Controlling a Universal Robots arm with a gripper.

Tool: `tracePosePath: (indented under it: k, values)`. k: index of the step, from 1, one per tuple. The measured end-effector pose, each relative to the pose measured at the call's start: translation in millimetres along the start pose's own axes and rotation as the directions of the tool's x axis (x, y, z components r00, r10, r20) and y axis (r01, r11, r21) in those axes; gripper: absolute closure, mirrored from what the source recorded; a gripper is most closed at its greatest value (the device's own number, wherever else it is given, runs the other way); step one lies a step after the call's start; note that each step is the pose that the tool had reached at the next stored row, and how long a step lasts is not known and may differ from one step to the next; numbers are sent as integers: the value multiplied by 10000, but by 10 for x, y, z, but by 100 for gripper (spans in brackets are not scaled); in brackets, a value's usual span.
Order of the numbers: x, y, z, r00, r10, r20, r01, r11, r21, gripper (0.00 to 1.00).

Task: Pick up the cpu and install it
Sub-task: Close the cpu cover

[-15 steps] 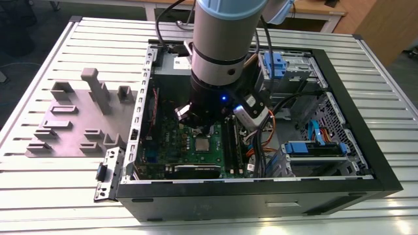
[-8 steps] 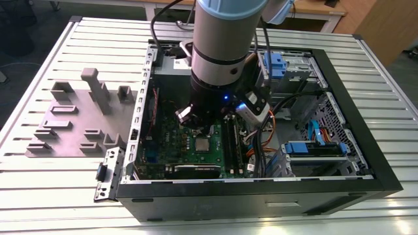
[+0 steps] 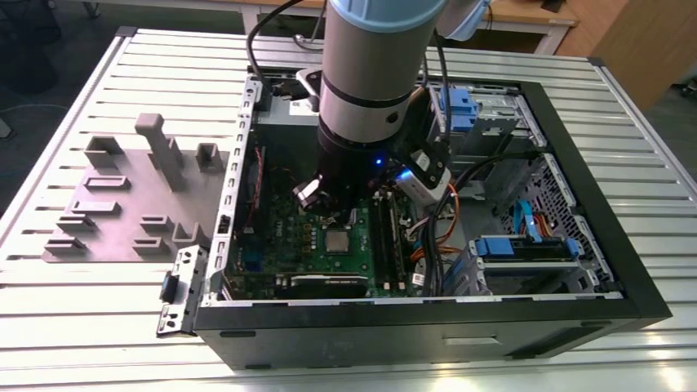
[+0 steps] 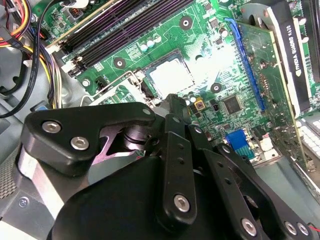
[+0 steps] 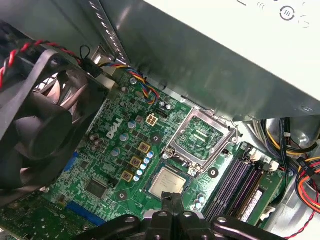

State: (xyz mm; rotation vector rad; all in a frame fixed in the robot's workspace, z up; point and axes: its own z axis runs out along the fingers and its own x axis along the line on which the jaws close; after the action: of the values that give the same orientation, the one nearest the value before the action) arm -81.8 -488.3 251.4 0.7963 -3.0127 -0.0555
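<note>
The cpu (image 5: 166, 181) lies flat in its socket on the green motherboard (image 5: 107, 165), silvery top up; it also shows in the exterior view as the cpu (image 3: 338, 239) and in the second wrist view as the cpu (image 4: 171, 75). The socket's silver bracket (image 5: 200, 137) stands swung open beside it. My gripper (image 5: 173, 199) hangs just above the chip's near edge, inside the computer case (image 3: 566, 163). Its fingertips are pressed together, shut with nothing between them. From behind, the black gripper (image 4: 172, 100) body hides part of the board.
A large black fan (image 5: 35, 115) sits close to the socket on one side and the memory slots (image 5: 235, 182) on the other. Loose cables (image 3: 441, 237) and blue drive brackets (image 3: 523, 245) lie at the exterior view's right. A grey fixture plate (image 3: 130, 204) rests outside the case.
</note>
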Motion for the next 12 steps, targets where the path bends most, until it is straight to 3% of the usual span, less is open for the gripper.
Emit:
tracePosePath:
  k: [12]
  values:
    - [0,0,0,10000,-27,-1,27,10000,1,89]
